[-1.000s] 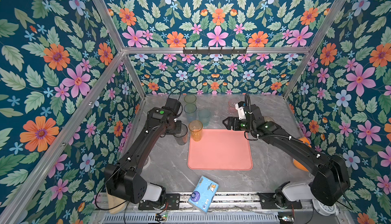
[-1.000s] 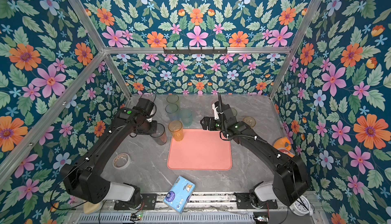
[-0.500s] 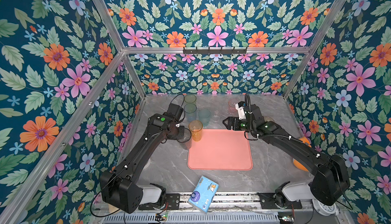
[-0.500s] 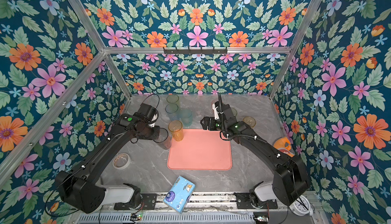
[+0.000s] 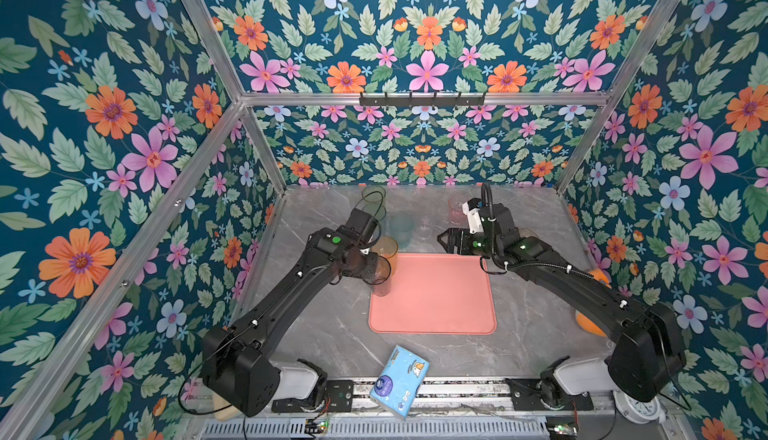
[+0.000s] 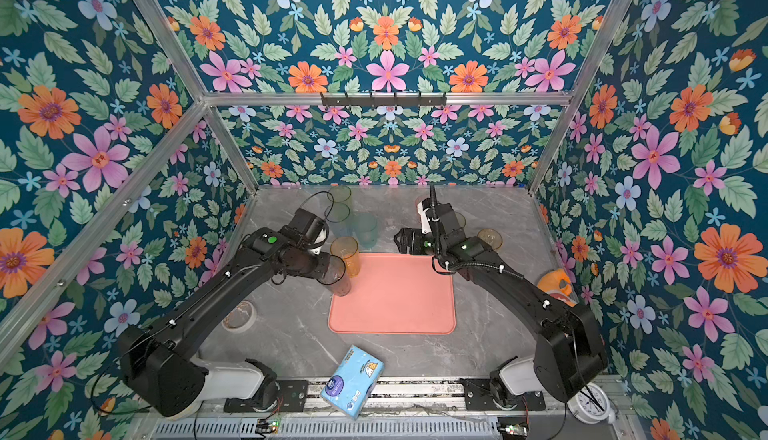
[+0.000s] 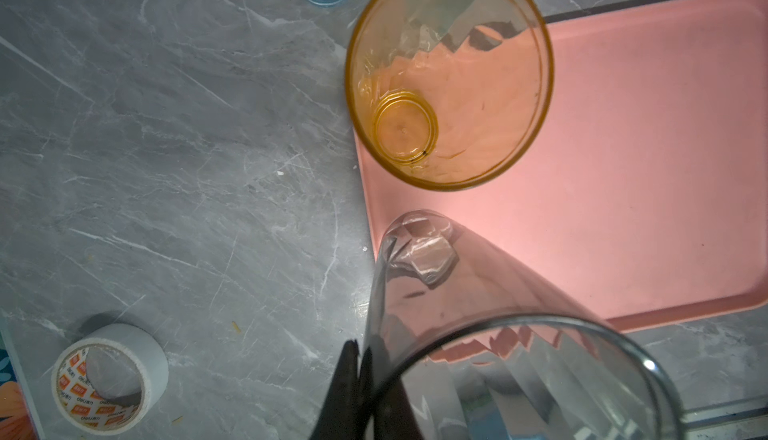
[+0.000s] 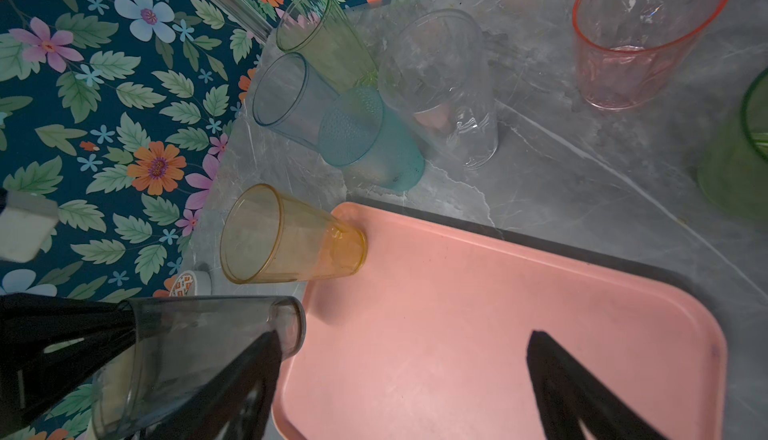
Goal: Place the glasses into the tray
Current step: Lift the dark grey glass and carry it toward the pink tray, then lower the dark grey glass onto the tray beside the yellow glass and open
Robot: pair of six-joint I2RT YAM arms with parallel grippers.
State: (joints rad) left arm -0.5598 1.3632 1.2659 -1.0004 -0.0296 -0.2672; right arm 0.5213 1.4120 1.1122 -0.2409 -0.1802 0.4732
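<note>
One in, one on the way: the amber tumbler [image 7: 449,84] stands upright in the far left corner of the tray [image 5: 432,296], while the left gripper [image 7: 370,384], jaws pinched shut on the rim wall of the grey tumbler [image 7: 478,313], holds that glass tilted over the tray's left edge, just beside the amber one. Whether its base touches the tray cannot be told. The right gripper [image 8: 403,338] hovers over the tray's far edge, jaws spread wide and empty. The green tumbler [image 8: 324,38], blue tumbler [image 8: 291,101], teal tumbler [image 8: 370,142], clear tumbler [image 8: 444,88] and pink tumbler [image 8: 640,38] wait on the table behind the tray, so most of the job remains. Nearly all the tray floor lies bare; the low rim under the grey glass and the amber neighbour are the tight spots. The tape roll [image 7: 110,379] and tissue pack [image 5: 399,379] sit well apart
</note>
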